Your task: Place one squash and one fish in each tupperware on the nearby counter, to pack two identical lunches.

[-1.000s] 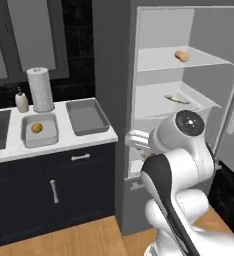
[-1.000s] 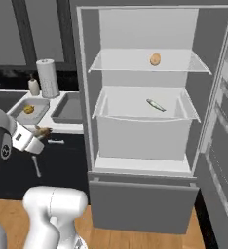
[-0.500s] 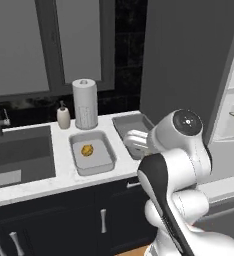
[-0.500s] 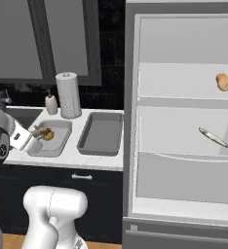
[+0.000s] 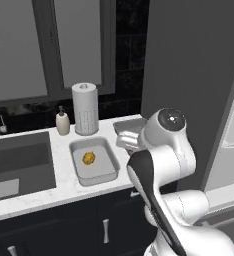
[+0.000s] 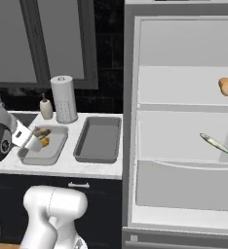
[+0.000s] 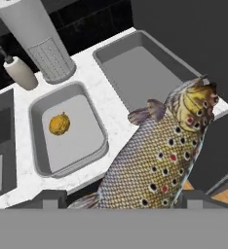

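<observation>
Claw [image 7: 150, 206] clenched on a spotted fish [image 7: 160, 155], holding it above the bench [image 7: 106, 97] edge between the lighter tray [image 7: 40, 109] and the darker tray [image 7: 145, 68]. A yellow squash [image 7: 59, 123] lies in the lighter tray, the darker tray is bare. On the fridge shelves sit an orange squash [image 6: 227, 87] above and a second fish [image 6: 214, 142] below.

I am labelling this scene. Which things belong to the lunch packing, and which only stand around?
Job: gripper holding a spotted fish; squash in lighter tupperware; darker tupperware; fridge squash; fridge fish.
Bystanders: paper towel roll; soap dispenser; sink.
</observation>
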You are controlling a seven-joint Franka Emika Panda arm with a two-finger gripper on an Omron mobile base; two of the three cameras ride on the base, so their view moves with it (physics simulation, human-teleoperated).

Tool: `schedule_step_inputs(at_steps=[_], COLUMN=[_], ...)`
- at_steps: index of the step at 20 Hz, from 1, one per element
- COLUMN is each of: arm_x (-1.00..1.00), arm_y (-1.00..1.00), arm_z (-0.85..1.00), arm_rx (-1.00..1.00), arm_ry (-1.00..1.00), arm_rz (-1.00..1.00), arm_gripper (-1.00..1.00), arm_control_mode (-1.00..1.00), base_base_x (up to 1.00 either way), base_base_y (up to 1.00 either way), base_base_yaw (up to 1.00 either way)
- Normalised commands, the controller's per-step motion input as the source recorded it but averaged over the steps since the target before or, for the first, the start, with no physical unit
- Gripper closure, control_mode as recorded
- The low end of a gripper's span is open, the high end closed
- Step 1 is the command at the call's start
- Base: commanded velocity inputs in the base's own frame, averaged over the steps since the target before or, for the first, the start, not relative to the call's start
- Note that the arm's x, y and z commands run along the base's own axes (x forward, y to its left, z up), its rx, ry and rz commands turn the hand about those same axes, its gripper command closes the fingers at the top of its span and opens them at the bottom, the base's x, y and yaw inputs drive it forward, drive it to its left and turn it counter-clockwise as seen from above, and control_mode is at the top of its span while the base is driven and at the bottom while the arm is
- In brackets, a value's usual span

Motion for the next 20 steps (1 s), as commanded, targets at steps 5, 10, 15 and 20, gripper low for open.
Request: schedule_step_inputs(at_steps=[5, 10, 15, 20], arm_x=[0.95, 1.00, 0.99, 0.75], arm_y=[0.83, 0.23, 0.07, 0.55], arm_z=[-0.79, -0.75, -0.67, -0.61], arm_rx=[-0.07, -0.03, -0.01, -0.05], arm_ry=[0.22, 0.19, 0.03, 0.00], arm_rz=[-0.01, 0.00, 0.00, 0.00], arm_gripper=[1.00, 1.00, 1.00, 1.00], arm_control_mode=[-1.00, -1.00, -1.00, -1.00], base_base_x=[0.00, 0.00, 0.00, 0.00], base_base_y=[0.00, 0.00, 0.00, 0.00], base_base_yaw=[0.00, 0.00, 0.00, 0.00])
